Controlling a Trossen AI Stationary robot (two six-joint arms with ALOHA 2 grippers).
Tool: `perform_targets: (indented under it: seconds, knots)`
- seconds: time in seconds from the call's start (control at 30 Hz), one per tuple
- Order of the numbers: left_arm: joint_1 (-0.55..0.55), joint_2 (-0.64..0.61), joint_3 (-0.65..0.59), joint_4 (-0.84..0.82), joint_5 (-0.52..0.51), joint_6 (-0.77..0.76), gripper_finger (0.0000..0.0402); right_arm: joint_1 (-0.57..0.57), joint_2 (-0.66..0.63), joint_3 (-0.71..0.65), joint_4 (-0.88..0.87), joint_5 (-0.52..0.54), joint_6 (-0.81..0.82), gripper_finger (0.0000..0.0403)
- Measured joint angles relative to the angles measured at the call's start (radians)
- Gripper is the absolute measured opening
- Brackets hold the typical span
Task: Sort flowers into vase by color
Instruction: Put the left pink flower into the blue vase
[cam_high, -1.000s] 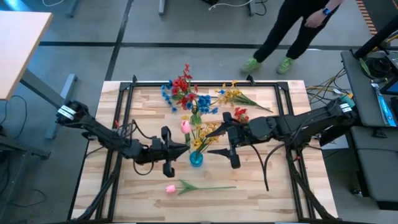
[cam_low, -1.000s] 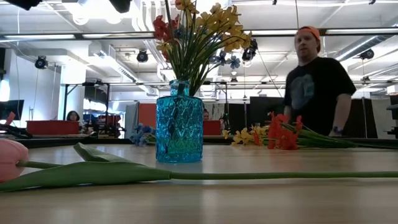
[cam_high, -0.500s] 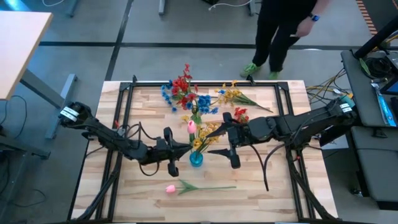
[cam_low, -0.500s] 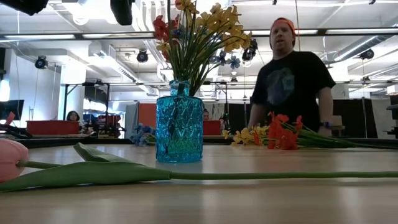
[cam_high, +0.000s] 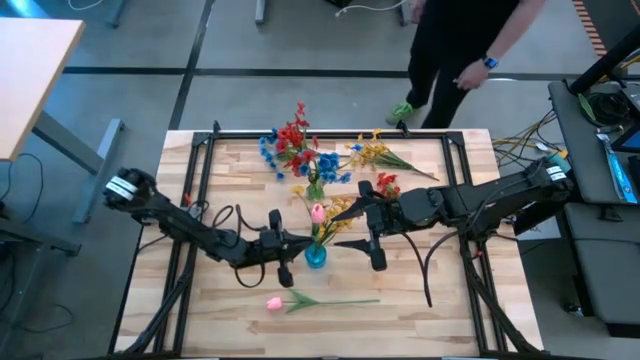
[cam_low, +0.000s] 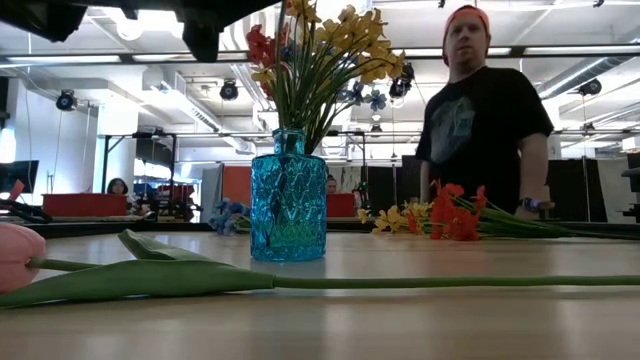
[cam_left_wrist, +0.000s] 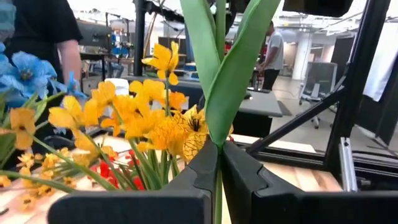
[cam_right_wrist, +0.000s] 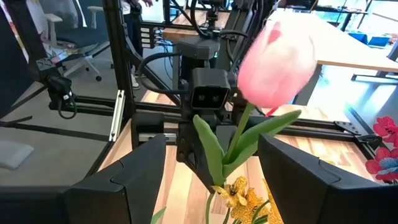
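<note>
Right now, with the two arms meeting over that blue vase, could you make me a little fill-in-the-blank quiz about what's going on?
1. The left end effector is shut on the stem of a ____ tulip.
2. The right end effector, on the vase's other side, is ____ and holds nothing.
3. The flowers already standing in the blue vase are mostly ____.
4. A second tulip lies flat on the ____, in front of the vase.

Missing words: pink; open; yellow; table
</note>
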Motion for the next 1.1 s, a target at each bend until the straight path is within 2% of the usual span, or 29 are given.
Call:
perform_targets:
  seconds: [0.27,0.6,0.93,1.1]
  knots:
    - [0.0,0.029,0.001,0.024,-0.003,-0.011,0.0022,0.0,0.0,0.0,0.0,0.0,0.005,0.0247]
    - [0.0,0.021,0.0,-0.058,-0.003,-0.07,0.0107,0.0,0.0,0.0,-0.005,0.0,0.012,0.0247]
    - [-0.006,-0.049,0.002,-0.324,-0.002,-0.144,0.0208,0.0,-0.006,0.0,-0.043,0.0,0.059,0.0247]
    - [-0.026,-0.131,0.002,-0.462,-0.001,-0.152,0.0232,0.0,-0.021,0.033,-0.193,0.008,0.131,0.0247]
